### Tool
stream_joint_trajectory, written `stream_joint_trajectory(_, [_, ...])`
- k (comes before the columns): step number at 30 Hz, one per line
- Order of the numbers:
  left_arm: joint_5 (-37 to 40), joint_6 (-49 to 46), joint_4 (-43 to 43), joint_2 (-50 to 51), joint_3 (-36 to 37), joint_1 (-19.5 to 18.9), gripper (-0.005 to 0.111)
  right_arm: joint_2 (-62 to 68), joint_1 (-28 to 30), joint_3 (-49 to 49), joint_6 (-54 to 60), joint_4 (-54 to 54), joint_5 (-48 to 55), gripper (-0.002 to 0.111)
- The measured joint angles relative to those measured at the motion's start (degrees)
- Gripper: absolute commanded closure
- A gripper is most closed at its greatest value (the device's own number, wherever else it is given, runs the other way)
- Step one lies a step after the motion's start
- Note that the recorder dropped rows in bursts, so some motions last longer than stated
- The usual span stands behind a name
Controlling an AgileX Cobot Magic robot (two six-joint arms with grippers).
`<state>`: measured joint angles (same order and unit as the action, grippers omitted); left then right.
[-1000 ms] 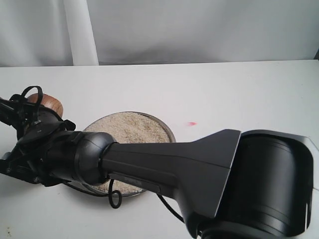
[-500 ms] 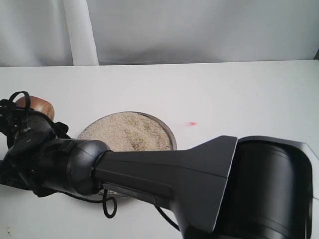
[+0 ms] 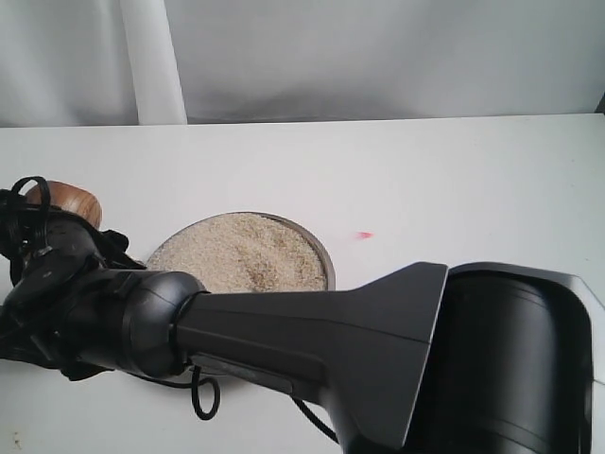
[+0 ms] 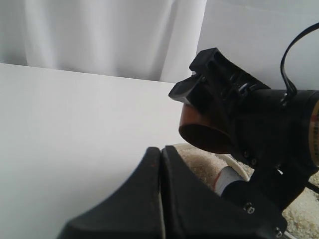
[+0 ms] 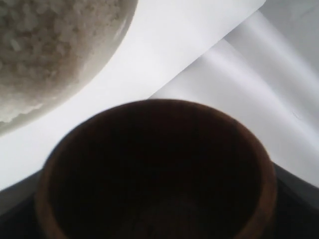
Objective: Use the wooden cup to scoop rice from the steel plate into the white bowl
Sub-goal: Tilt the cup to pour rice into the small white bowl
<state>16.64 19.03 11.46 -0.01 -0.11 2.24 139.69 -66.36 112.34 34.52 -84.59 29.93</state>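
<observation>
While the right claw (image 4: 202,107) grips the wooden cup (image 3: 68,200), it has slid leftward — left claw (image 4: 160,157) closed.

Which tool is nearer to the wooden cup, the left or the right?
Right. The right tool grips the wooden cup; the left tool is shut and apart from it.

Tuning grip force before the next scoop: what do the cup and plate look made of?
Cup: looks like wood, reddish-brown with darker grain streaks and a soft gloss, probably lacquered. Plate: seems metal, likely steel. Only its thin silvery-grey rim shows around the rice, so the finish is hard to judge.
</observation>
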Motion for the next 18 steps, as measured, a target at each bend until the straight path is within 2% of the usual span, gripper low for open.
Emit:
stream_joint_trajectory(13, [0.0,0.0,0.0,0.0,0.0,0.0,0.107,-0.5,0.0,0.0,-2.1,2.9,1.6,0.108])
stream_joint_trajectory(18, [0.0,0.0,0.0,0.0,0.0,0.0,0.107,-0.5,-0.1,0.0,-11.5,3.5,3.3,0.108])
